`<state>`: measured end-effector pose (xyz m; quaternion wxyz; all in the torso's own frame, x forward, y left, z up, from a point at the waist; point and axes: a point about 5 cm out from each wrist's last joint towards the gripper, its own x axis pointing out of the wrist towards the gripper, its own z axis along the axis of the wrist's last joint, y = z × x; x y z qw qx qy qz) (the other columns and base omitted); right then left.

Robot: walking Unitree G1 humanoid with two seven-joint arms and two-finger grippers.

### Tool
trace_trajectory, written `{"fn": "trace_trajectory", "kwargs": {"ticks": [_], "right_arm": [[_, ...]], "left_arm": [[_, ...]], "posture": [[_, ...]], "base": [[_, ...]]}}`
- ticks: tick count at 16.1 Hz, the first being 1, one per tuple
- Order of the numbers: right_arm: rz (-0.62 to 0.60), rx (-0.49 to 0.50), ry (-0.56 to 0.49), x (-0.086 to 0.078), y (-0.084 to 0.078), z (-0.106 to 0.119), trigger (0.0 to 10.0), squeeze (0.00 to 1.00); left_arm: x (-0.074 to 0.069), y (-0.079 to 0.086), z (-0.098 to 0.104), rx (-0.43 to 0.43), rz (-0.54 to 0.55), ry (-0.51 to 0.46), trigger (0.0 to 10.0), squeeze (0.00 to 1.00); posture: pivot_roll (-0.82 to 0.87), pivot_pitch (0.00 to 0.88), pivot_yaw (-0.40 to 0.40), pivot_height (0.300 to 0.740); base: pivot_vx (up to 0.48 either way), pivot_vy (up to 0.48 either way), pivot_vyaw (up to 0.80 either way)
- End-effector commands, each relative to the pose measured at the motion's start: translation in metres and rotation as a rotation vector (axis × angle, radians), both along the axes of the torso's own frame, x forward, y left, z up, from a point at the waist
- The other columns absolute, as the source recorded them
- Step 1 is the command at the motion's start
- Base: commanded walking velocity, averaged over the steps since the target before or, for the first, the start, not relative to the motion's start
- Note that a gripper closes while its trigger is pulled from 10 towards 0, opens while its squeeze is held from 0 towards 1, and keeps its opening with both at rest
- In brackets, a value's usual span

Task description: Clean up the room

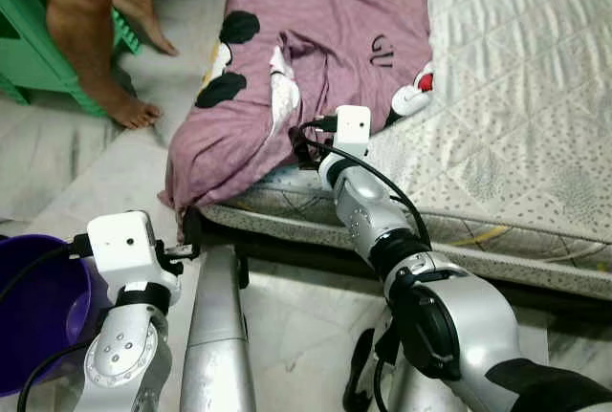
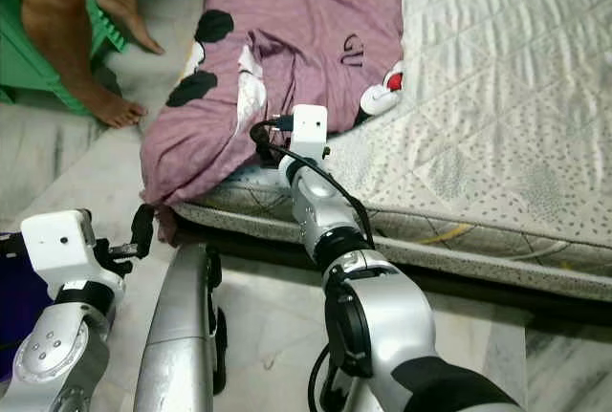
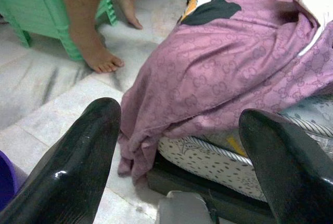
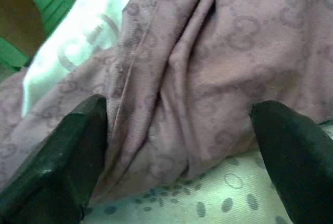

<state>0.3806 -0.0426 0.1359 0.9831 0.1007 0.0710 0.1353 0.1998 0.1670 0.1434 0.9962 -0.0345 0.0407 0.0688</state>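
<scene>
Nearest in my head view, my right gripper (image 1: 304,144) reaches the purple garment (image 1: 316,49) draped over the mattress (image 1: 516,97) edge. Left wrist view: my left gripper (image 3: 179,172) hangs spread wide, apart from it. Right wrist view: fingers (image 4: 57,167) splayed against the cloth, nothing clamped.

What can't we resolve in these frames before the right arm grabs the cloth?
- Right gripper: in the eye views its own wrist camera partly hides the fingers; the right wrist view shows them spread at the purple garment.
- Purple tub: cut off by the left eye view's edge.
- Person: legs alone, cut by the top edge.
- Mattress: under the garment, partly hidden.
</scene>
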Motion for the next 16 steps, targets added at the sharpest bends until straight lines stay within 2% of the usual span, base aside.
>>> {"fn": "trace_trajectory", "kwargs": {"ticks": [1,2,4,10,13,16], "right_arm": [[0.000,-0.016,-0.015,0.000,-0.002,0.000,10.0,0.00],[-0.018,-0.027,-0.008,-0.001,-0.009,-0.005,10.0,0.00],[-0.026,-0.029,0.001,-0.003,-0.012,-0.010,10.0,0.00],[0.003,-0.053,-0.003,-0.003,-0.013,-0.012,10.0,0.00],[0.024,-0.041,0.023,-0.003,-0.007,-0.011,10.0,0.00],[0.035,0.000,0.019,-0.004,0.006,-0.006,10.0,0.00]], "left_arm": [[-0.003,0.000,0.000,-0.008,-0.012,0.007,10.0,0.00],[-0.002,0.000,-0.002,-0.010,-0.010,0.017,10.0,0.00],[-0.001,-0.002,-0.004,-0.018,-0.010,0.034,10.0,0.00],[-0.004,-0.002,-0.004,-0.022,-0.013,0.037,10.0,0.00],[-0.006,-0.001,-0.003,-0.017,-0.011,0.040,10.0,0.00],[-0.005,0.000,-0.002,-0.011,-0.007,0.040,10.0,0.00]], "posture": [[0.31,0.327,0.010,0.537],[0.31,0.329,0.012,0.537],[0.30,0.331,0.012,0.537],[0.32,0.326,0.012,0.537],[0.33,0.329,0.014,0.537],[0.33,0.328,0.015,0.537]], "base": [[0.285,0.000,0.00],[0.000,0.000,0.00],[0.000,0.000,0.00],[0.000,0.000,0.00],[0.000,0.000,0.00],[0.000,0.000,0.00]]}}
